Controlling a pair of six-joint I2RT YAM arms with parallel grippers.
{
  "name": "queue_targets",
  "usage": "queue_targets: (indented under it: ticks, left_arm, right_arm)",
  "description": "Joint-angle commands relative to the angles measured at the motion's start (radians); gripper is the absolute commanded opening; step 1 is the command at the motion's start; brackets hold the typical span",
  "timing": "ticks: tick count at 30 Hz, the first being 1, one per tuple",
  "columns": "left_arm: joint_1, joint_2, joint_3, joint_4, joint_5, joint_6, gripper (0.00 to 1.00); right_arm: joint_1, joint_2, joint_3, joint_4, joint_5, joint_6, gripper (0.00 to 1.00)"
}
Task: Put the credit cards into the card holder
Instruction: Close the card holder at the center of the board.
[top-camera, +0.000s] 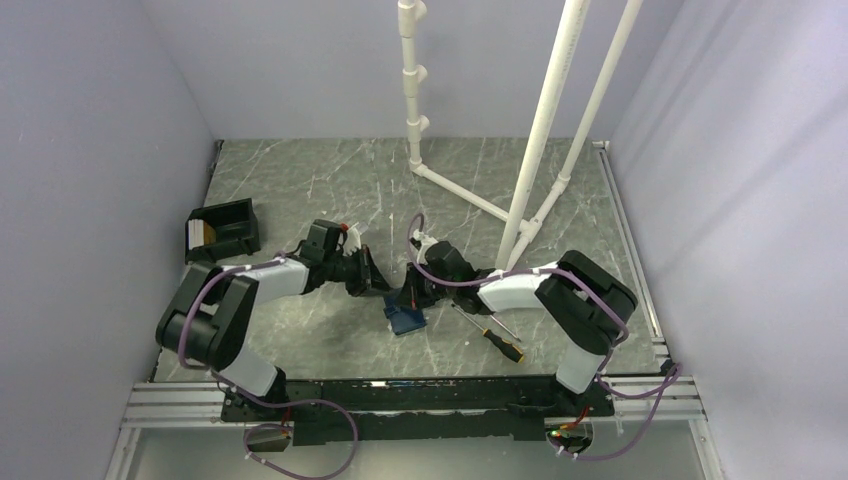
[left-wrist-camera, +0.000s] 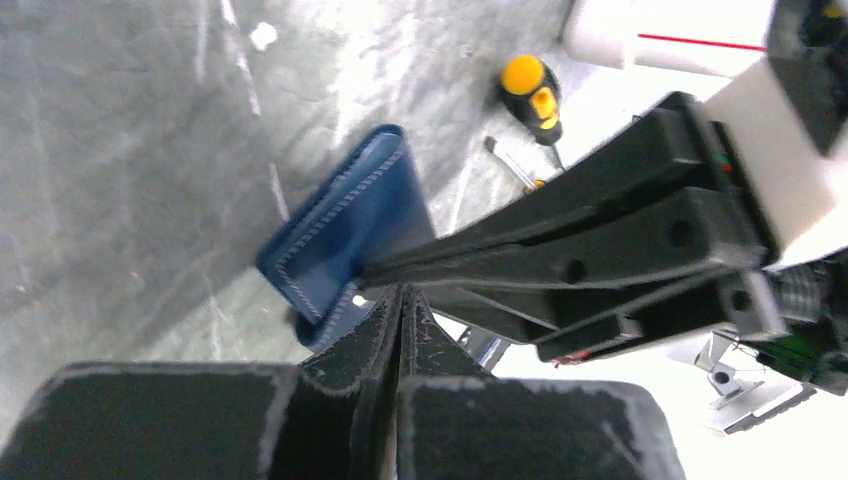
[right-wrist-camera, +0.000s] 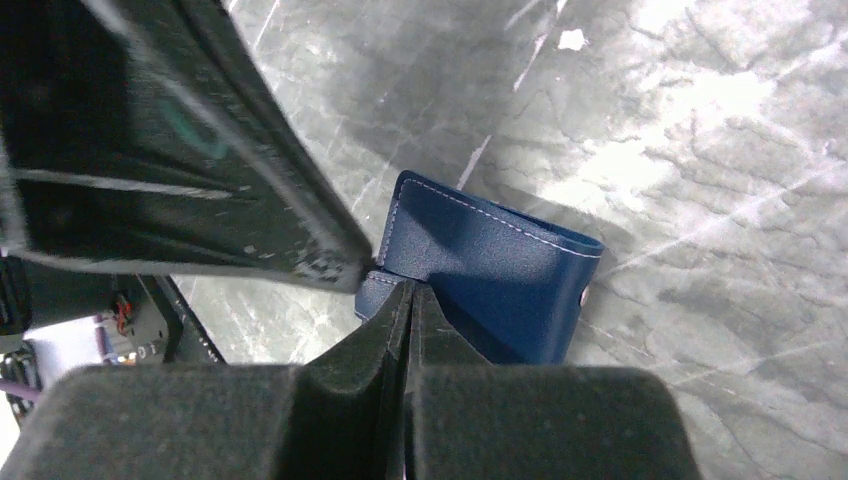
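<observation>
Barely begun, we judge: the right end effector pinches the card holder, the left end effector sits pressed together against it, and we see no credit cards inside.

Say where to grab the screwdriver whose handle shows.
Grip the screwdriver by its yellow-and-black handle, from straight above, jaws across its length. It lies flat on the table, so only its top is open. The handle is its thickest part, and the thin shaft offers little to pinch.

Left hand and right hand crowd the card holder, seemingly touching; screwdrivers lie near its right; pipe frame blocks behind; open black box far left.
</observation>
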Motion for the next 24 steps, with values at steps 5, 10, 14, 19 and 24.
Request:
queue_targets:
  ticks: [5, 10, 14, 19, 24]
  left_arm:
    - [-0.018, 0.173, -0.007, 0.146, 0.014, -0.019, 0.01]
    - [-0.018, 0.178, -0.037, 0.101, -0.056, 0.018, 0.00]
    - [-0.018, 0.185, -0.049, 0.099, -0.070, 0.026, 0.00]
    - [-0.018, 0.186, -0.055, 0.110, -0.062, 0.024, 0.00]
    - [-0.019, 0.175, -0.049, 0.100, -0.059, 0.027, 0.00]
  right_arm:
    - [-0.030, -0.008, 0.003, -0.261, -0.046, 0.004, 0.02]
    - [-0.044, -0.024, 0.036, -0.283, -0.113, 0.053, 0.18]
    - [-0.060, -0.038, 0.047, -0.294, -0.152, 0.086, 0.24]
    - [-0.067, -0.023, 0.062, -0.308, -0.165, 0.073, 0.24]
    - [-0.066, 0.003, 0.065, -0.272, -0.195, 0.064, 0.24]
